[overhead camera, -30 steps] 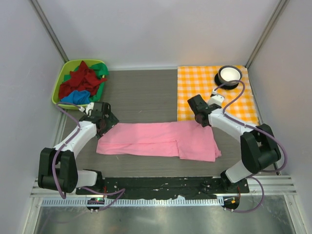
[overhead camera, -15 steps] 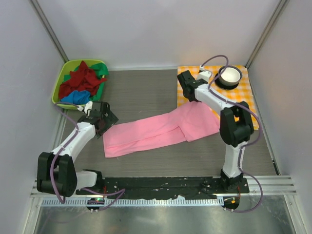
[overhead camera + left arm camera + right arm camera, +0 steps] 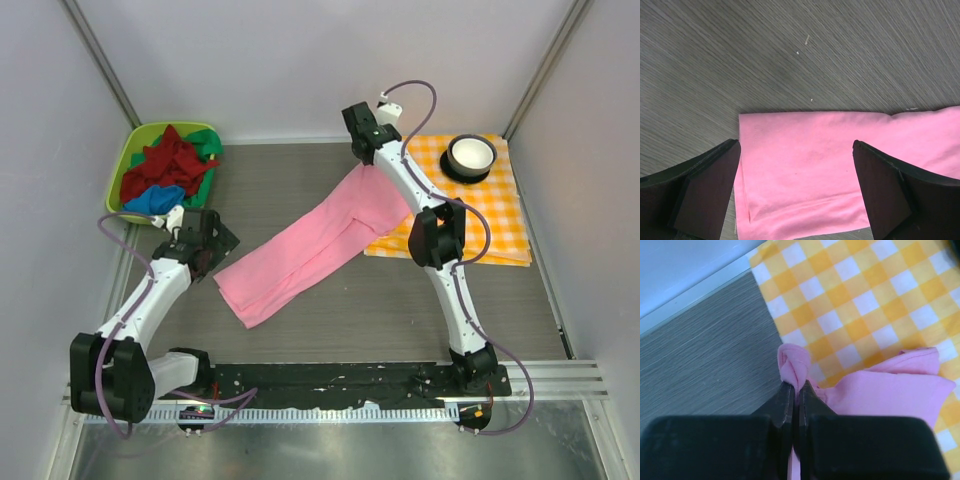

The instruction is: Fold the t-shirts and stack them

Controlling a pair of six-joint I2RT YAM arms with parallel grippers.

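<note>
The light pink t-shirt (image 3: pixel 310 248), folded into a long strip, lies slantwise from the table's middle left up to the back. My right gripper (image 3: pixel 362 160) is shut on its far end, a pinched fold (image 3: pixel 794 365), lifted over the edge of the checked cloth. My left gripper (image 3: pixel 215 262) is open just above the strip's near corner (image 3: pixel 800 165), with the cloth lying flat between its fingers (image 3: pixel 705 187), not held. Dark red (image 3: pixel 165 165), green (image 3: pixel 205 140) and bright blue (image 3: pixel 155 200) t-shirts lie bundled in the green basket.
The green basket (image 3: pixel 118 185) stands at the back left. An orange-and-white checked cloth (image 3: pixel 475 205) covers the back right, with a white bowl (image 3: pixel 470 153) on a dark coaster on it. Grey walls close in on both sides.
My right gripper has swung from the table's middle to the back, dragging the pink shirt's right end up and turning the strip slantwise. My left gripper has risen a little, the shirt's corner sliding near it.
</note>
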